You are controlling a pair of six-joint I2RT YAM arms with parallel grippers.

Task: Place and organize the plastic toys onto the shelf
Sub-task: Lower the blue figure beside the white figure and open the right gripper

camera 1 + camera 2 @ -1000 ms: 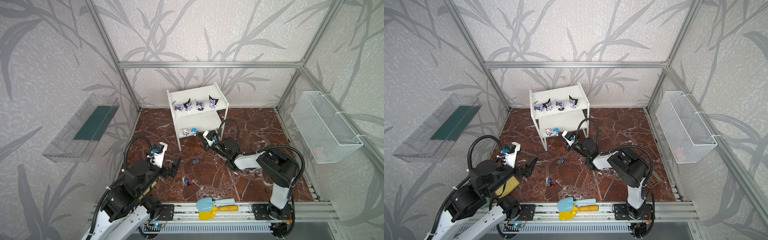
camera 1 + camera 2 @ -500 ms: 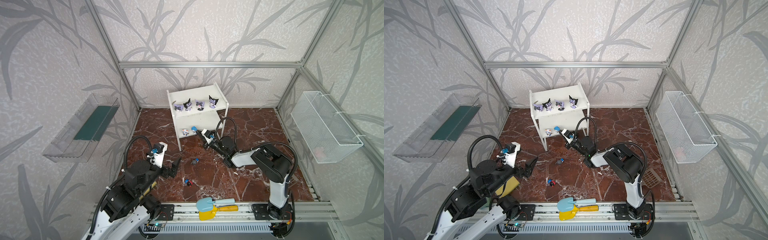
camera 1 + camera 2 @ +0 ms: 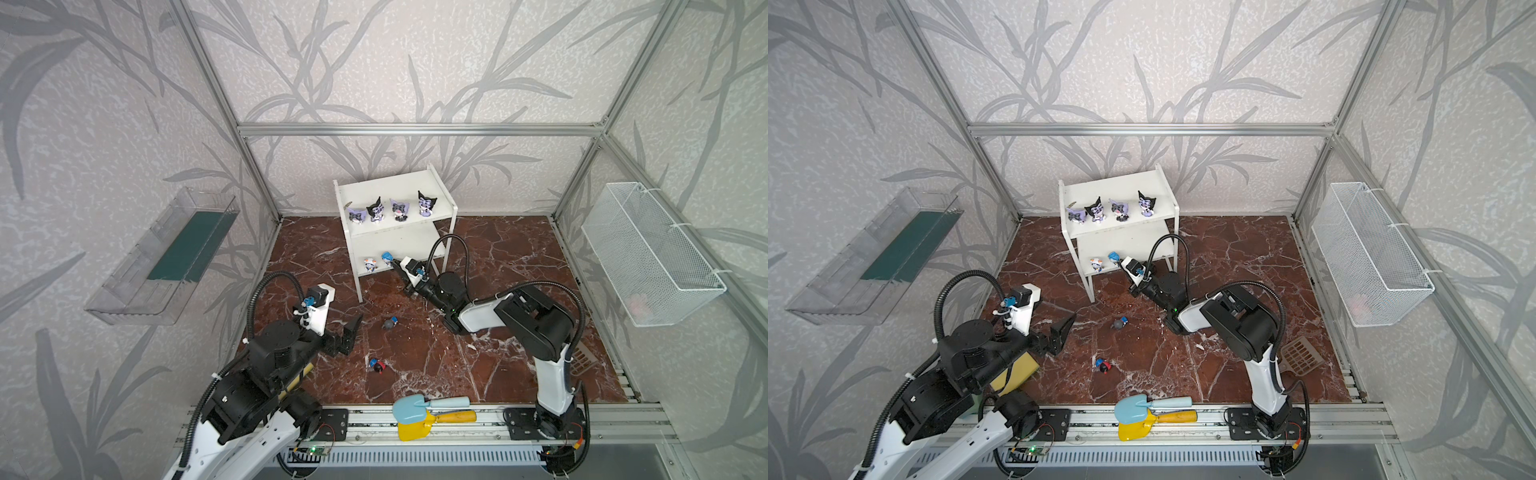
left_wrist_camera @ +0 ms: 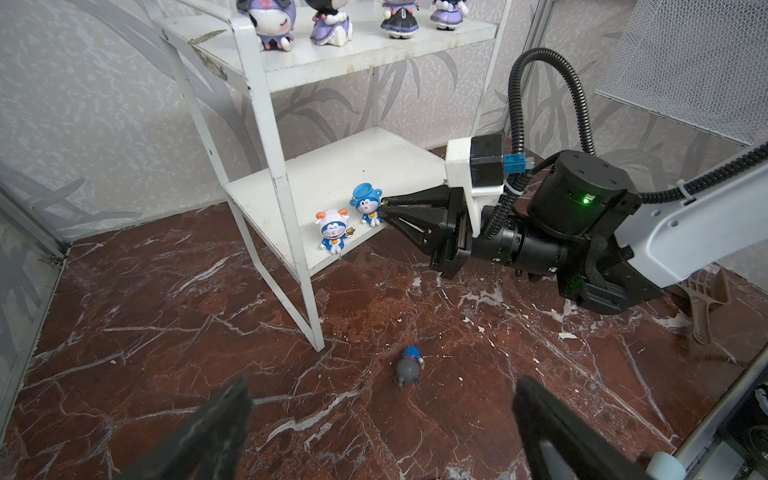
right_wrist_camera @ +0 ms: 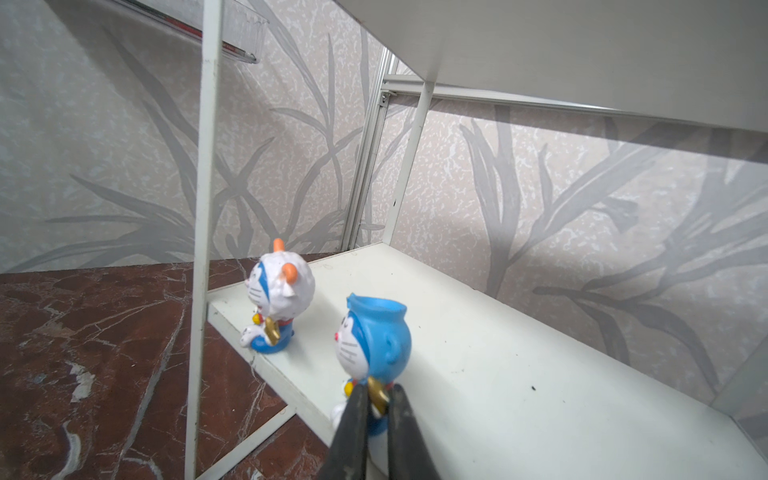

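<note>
Since a second ago the right arm's elbow has swung in toward the shelf (image 3: 386, 189) and the right gripper (image 3: 395, 262) has edged a little further over the lower board, while the left arm has kept its place. On the red marble floor (image 3: 498, 257) the white two-tier shelf stands at the back, close to the wall. The left arm sits low at the front left, and the left gripper (image 3: 347, 336) is spread wide and empty above the floor. In the left wrist view its two fingers (image 4: 224, 415) frame bare marble, with the grey figurine (image 4: 409, 368) lying face down ahead of them, untouched. The right arm reaches in from the right. Its claw is drawn narrow, the tips pinched on the lower body of the blue figurine (image 5: 374, 336), which stands upright on the lower board near the front edge. Just beside it, nearer the front corner leg and not touching it, stands the white-hooded figurine (image 5: 278, 299). Four purple figurines (image 3: 399, 210) stand in a row on the top board. Two toys lie off the shelf on the floor: the grey figurine in front of the shelf, and a red and blue figurine (image 3: 377, 365) nearer the front rail, too small to tell how it lies.
</note>
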